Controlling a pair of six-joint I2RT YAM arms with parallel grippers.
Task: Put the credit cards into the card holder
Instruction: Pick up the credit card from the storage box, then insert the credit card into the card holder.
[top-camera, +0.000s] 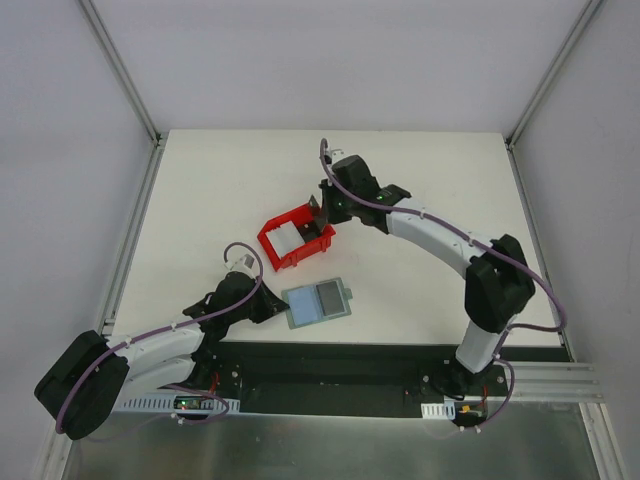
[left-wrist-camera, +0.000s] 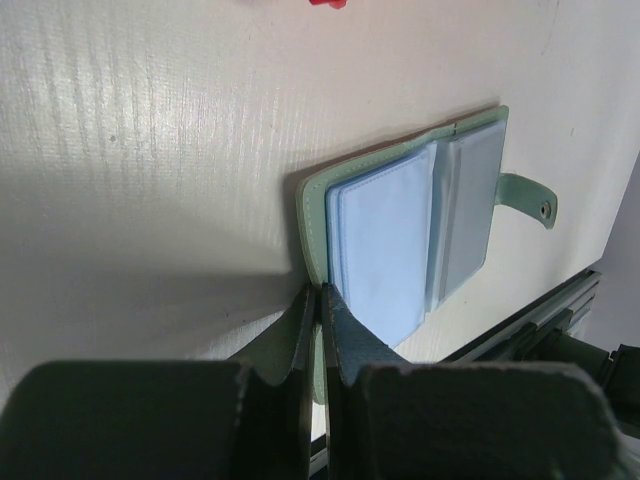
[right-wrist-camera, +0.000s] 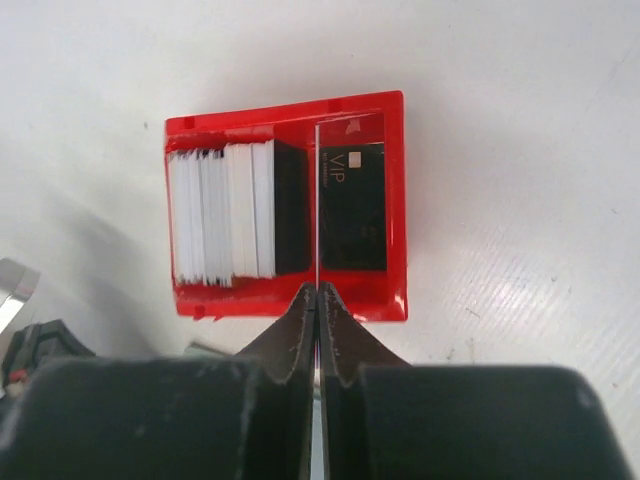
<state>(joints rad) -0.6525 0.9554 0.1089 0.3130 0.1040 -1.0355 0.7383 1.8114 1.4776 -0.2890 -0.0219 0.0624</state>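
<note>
A white table (top-camera: 430, 290) is sitting inside pale grey walls framed by metal posts. A red bin (right-wrist-camera: 285, 110) is lying near its middle, with cards (right-wrist-camera: 220, 215) standing packed in the left part and a dark VIP card (right-wrist-camera: 352, 205) showing at the right. The right gripper (right-wrist-camera: 317, 292) is clenching one card (right-wrist-camera: 316, 200) edge-on, upright over the bin. The holder (top-camera: 318, 302) is lying open just nearer, and the left gripper (left-wrist-camera: 320, 295) is pinching its left edge. Bare table is stretching away to the right and far side.
</note>
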